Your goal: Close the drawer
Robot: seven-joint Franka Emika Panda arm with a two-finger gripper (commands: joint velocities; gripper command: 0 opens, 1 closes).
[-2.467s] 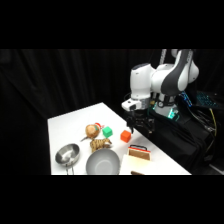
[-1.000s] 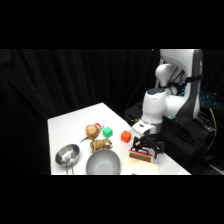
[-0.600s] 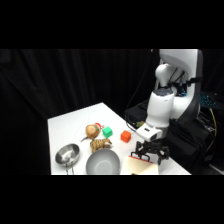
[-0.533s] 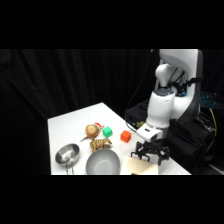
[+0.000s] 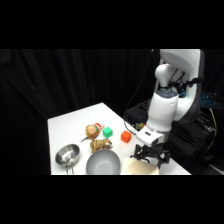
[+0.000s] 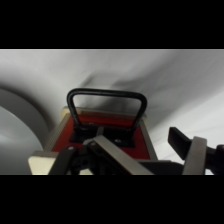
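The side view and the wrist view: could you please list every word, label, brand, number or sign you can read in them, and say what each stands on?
None: no text can be read in either view.
The arm shows no legible brand or marking in the side view.
The drawer, with its black handle, bears no label in the wrist view.
The orange-red cube, green cube and steel bowl carry no visible print.

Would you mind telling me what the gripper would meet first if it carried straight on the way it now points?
Probably the drawer, directly below the gripper; its black handle lies just beyond, though depth is unclear.
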